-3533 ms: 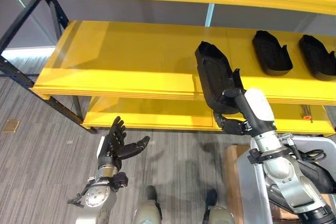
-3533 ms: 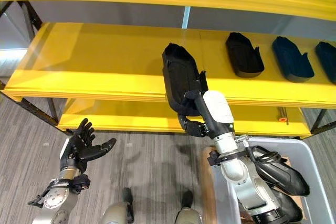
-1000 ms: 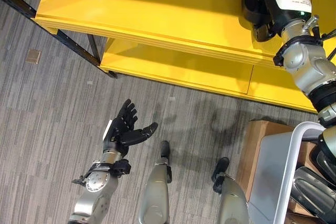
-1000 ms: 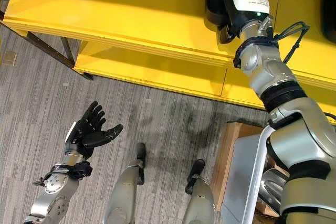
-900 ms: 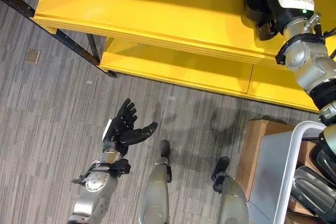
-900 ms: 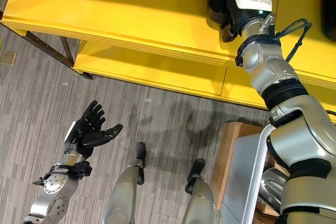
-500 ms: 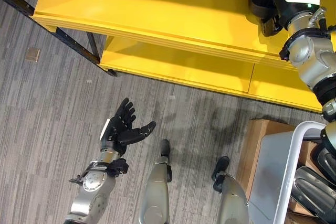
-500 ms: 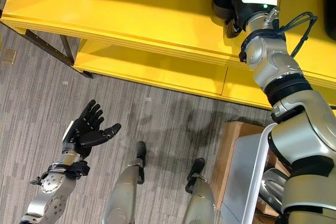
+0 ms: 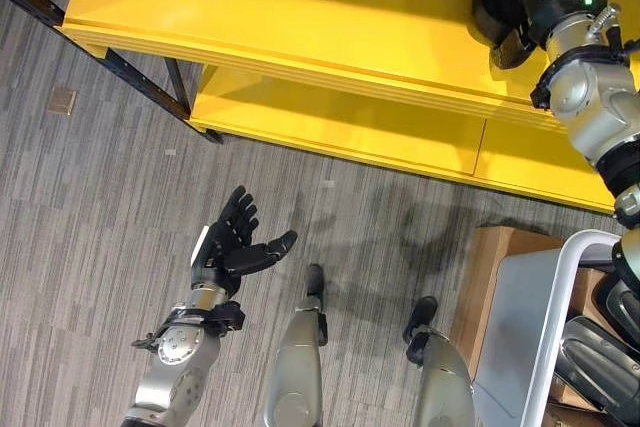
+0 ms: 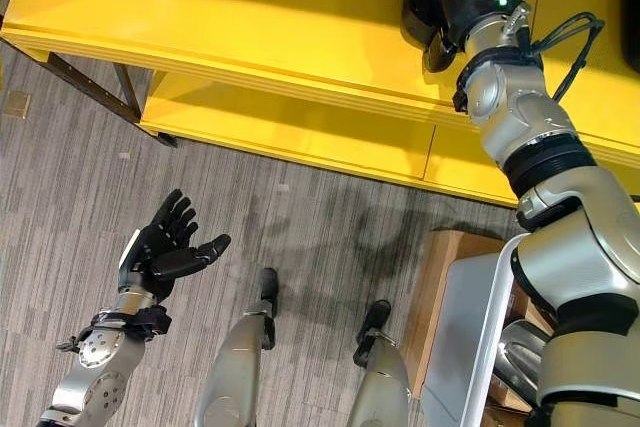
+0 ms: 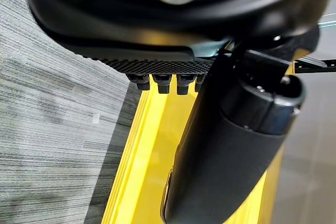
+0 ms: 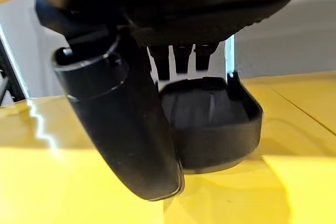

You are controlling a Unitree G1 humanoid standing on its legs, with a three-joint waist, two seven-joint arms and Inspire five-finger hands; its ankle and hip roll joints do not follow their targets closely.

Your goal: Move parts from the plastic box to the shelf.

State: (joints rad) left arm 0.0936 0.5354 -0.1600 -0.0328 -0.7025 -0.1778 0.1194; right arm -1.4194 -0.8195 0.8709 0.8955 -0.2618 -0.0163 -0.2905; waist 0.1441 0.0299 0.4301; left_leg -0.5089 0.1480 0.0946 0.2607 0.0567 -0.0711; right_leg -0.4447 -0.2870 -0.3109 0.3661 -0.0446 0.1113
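- The left hand (image 9: 228, 251) hangs over the floor (image 9: 90, 207) with fingers spread, holding nothing, below the yellow shelf (image 9: 300, 17).
- The right hand (image 12: 126, 129) has straight, loose fingers; the black part (image 12: 215, 124) lies on the shelf just beyond its fingertips.
- The plastic box (image 9: 540, 317) stands low by the right arm.

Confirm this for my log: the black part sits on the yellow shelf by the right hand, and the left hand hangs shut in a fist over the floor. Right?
Not quite. The left hand is open, fingers spread over the floor, as the left eye view shows. The rest holds: the black part sits on the yellow shelf by the right hand.
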